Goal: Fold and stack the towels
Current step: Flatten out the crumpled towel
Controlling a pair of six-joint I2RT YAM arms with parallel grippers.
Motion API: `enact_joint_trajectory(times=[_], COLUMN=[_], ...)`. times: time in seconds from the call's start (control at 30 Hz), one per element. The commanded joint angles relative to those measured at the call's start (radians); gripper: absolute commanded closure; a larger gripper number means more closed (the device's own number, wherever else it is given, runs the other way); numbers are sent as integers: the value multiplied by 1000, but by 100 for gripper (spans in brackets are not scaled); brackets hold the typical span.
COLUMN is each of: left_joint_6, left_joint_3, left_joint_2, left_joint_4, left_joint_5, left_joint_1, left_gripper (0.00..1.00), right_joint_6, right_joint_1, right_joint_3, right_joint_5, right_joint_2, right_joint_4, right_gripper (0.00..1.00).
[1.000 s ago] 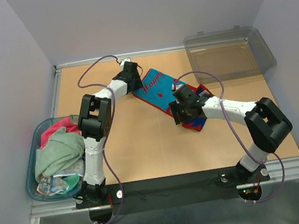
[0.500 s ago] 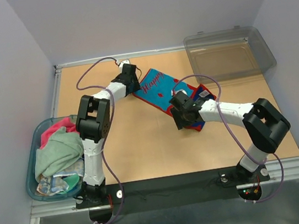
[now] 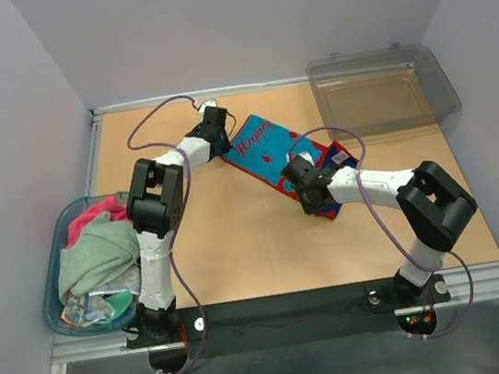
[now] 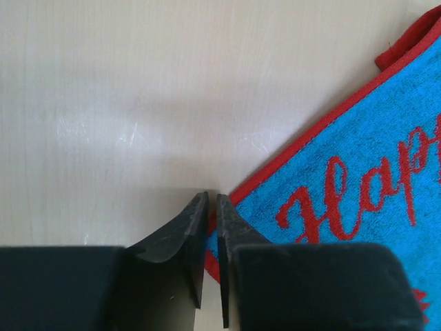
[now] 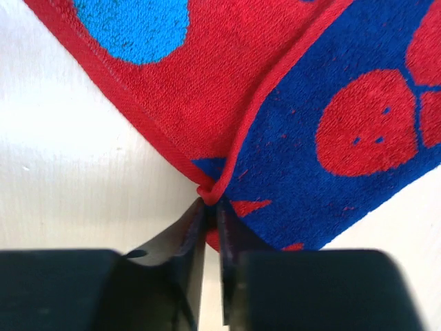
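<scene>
The lettered towel (image 3: 265, 145), looped terry in blue and red with a red hem, lies slanted mid-way across the pale wood-grain tabletop (image 3: 239, 244); plain lilac walls stand around; the left tool (image 4: 212, 207), jaws nearly closed, pinches 1 hem corner; the right tool (image 5: 210, 207) nips the opposite corner likewise.

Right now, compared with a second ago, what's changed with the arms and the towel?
Both grippers closed: the left gripper pinched the towel's left corner and the right gripper its near corner. The right arm also shifted slightly back. The towel, tub and bin stayed put.
</scene>
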Motion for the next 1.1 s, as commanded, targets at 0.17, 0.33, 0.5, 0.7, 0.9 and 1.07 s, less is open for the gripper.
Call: enact_joint_trajectory(times=[0.17, 0.33, 0.5, 0.7, 0.9, 1.07], left_joint_6=[32, 60, 60, -14, -86, -153], left_joint_3=[95, 146, 138, -30, -259, -319], left_joint_2=[23, 33, 9, -178, -385, -358], left_joint_4=[-21, -65, -85, -41, 36, 67], left_joint_5=[2, -7, -6, 78, 77, 59], left_joint_1=[41, 87, 108, 97, -100, -203], left_gripper=[100, 100, 100, 75, 39, 39], right_joint_6=[64, 150, 354, 531, 524, 524], right_joint_1=[9, 9, 9, 11, 12, 15], right_joint_3=[20, -13, -146, -450, -517, -528], right_joint_5=[21, -28, -149, -321, -318, -303], right_joint_2=[-162, -363, -567, -725, -725, -728], right_joint_4=[-6, -5, 66, 215, 247, 250], right_gripper=[98, 99, 99, 99, 99, 99])
